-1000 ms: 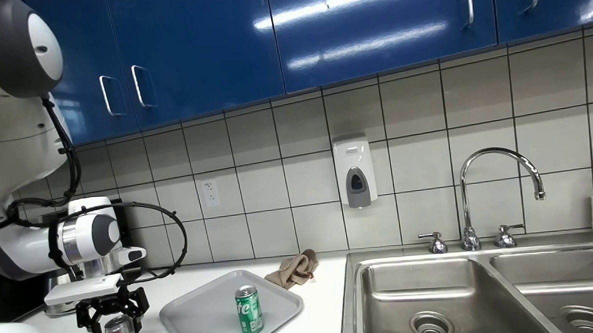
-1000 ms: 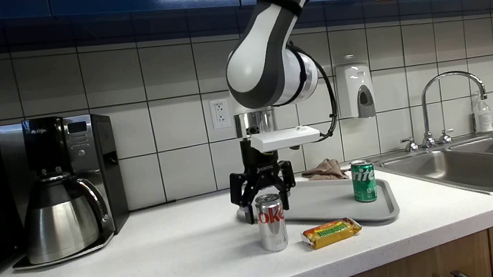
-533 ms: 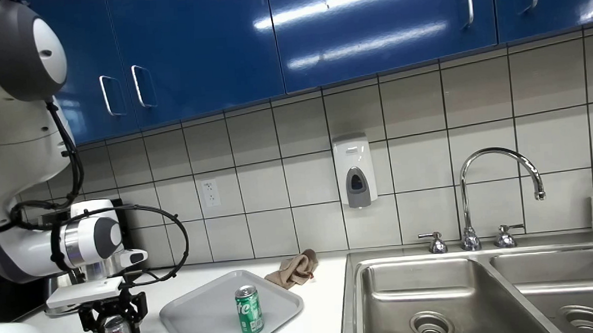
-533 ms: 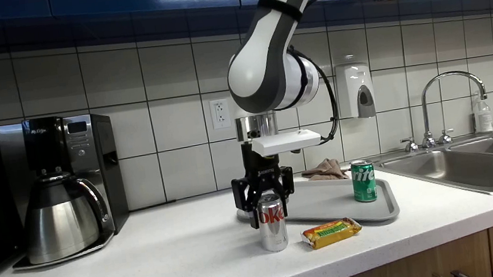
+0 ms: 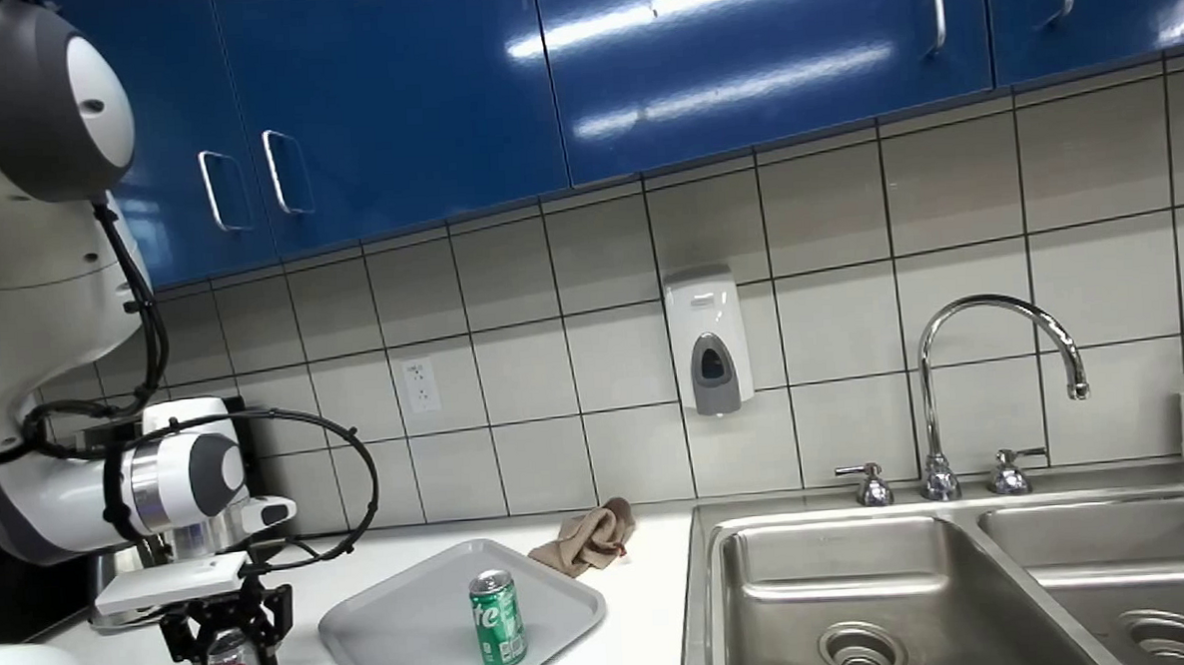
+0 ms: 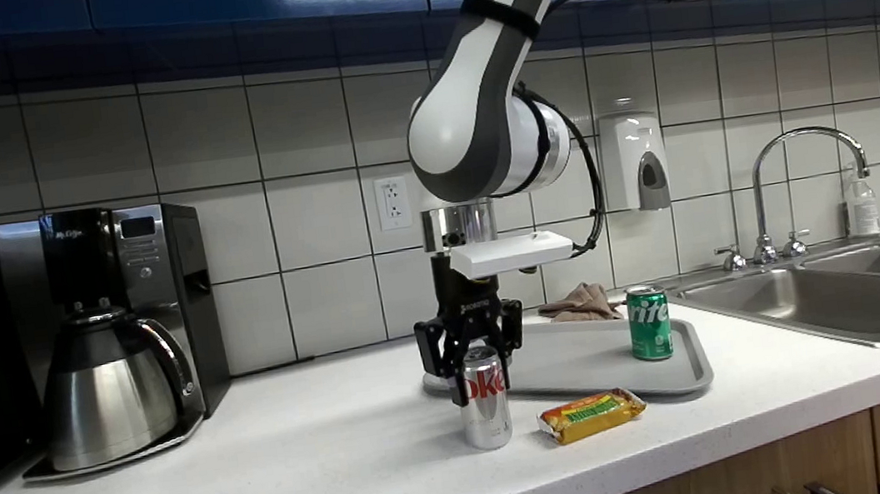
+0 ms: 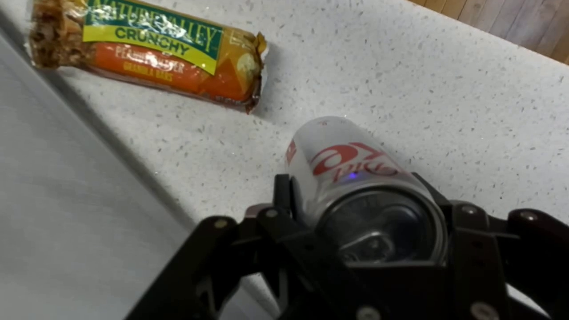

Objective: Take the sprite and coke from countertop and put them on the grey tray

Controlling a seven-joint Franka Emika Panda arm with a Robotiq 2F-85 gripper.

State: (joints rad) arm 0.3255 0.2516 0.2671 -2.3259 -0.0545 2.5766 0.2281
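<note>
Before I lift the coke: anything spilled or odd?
No spill visible. The coke is upright, gripped by the jaws; the sprite upright on the grey tray. Mildly odd: a crumpled brown cloth beside the tray and a granola bar near the coke; neither is in the task.

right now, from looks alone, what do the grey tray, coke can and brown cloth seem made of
Grey tray: matte, probably moulded plastic, possibly fibreglass; even colour, no sharp glare.
Coke can: shiny metal, likely aluminium; bright silvery streaks run down its side.
Brown cloth: dull fabric, fibre unclear; it lies in soft folds.
</note>
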